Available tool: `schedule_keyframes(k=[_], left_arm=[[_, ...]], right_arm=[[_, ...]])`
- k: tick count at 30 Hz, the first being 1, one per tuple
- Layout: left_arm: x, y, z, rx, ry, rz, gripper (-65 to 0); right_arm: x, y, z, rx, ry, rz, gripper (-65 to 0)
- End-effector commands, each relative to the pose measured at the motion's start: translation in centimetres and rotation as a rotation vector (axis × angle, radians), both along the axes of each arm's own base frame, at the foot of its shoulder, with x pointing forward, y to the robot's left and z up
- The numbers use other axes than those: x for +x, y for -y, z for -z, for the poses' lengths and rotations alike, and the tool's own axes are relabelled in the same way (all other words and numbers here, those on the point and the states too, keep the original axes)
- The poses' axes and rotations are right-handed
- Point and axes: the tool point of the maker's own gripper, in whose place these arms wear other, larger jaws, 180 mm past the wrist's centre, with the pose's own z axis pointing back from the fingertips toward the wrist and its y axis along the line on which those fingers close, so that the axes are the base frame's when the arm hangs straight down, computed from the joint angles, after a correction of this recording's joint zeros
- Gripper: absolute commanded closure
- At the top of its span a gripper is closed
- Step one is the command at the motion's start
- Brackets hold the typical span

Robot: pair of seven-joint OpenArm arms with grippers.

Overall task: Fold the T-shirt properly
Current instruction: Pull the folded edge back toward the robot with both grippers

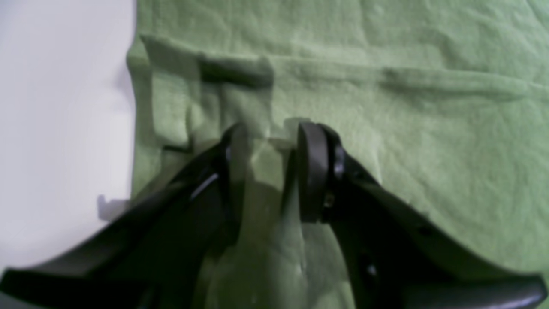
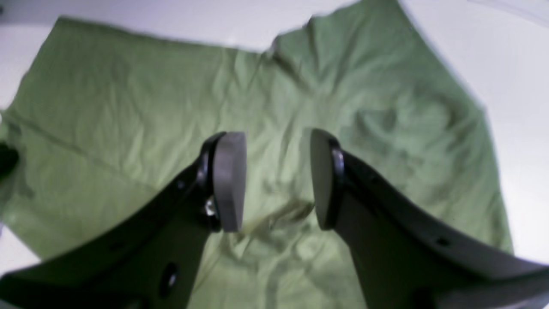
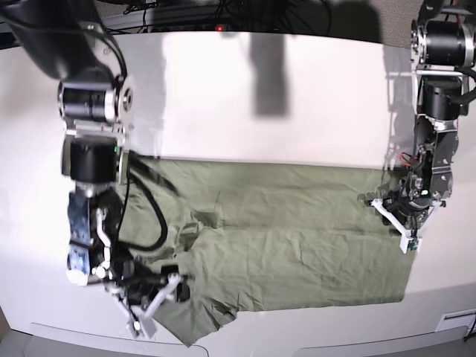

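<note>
The left gripper (image 1: 270,171) is part-open over the wrinkled sage-green cotton T-shirt (image 3: 297,238); the right gripper (image 2: 278,180) hovers part-open (nothing between its pads).

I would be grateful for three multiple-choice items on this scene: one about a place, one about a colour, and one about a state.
1. In the base view, where is the left gripper?
A. Over the middle of the shirt
B. At the shirt's edge on that view's right
C. Over bare table, far from the shirt

2. What colour is the T-shirt?
A. Green
B. Red
C. Navy blue

3. How do the jaws of the right gripper stand?
A. Pressed tightly together
B. Clamped on a white cloth
C. Apart, with cloth visible through the gap

Answers:
1 B: the base view shows it at the fabric's right-hand border.
2 A: every view shows sage-green fabric on the white table.
3 C: the right wrist view shows the shirt lying beyond the open gap.
</note>
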Motion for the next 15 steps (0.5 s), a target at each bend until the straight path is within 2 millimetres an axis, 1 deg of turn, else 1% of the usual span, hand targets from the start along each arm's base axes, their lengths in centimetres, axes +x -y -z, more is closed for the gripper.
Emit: schedule_keyframes(k=[1,5,8,13,15], left_arm=[[1.3,-0.6,-1.8,0.010,0.064,-0.006,-18.9],[-0.2,-0.6,-0.4,0.010,0.072,-0.003,-18.9],[-1.5,-0.6,0.9,0.011,0.049,-0.002,-18.9],[-2.8,-0.6,2.1,0.010,0.021,-0.002,-18.9],[-3.1,-0.6,2.3,0.010,0.016,-0.002,-18.9]], right_arm=[[0.9,0.1,-2.3,0.008,0.077,0.001,-25.0],[-1.4,0.8,1.6,-0.047,0.038,0.012,-25.0],[-3.1,1.9,4.4,-0.076,-0.008,0.044,-25.0],[-5.8,4.5,7.7,-0.118,-0.076,0.073,-25.0],[-6.5,5.7,8.5,-0.127,-0.071,0.086,-25.0]])
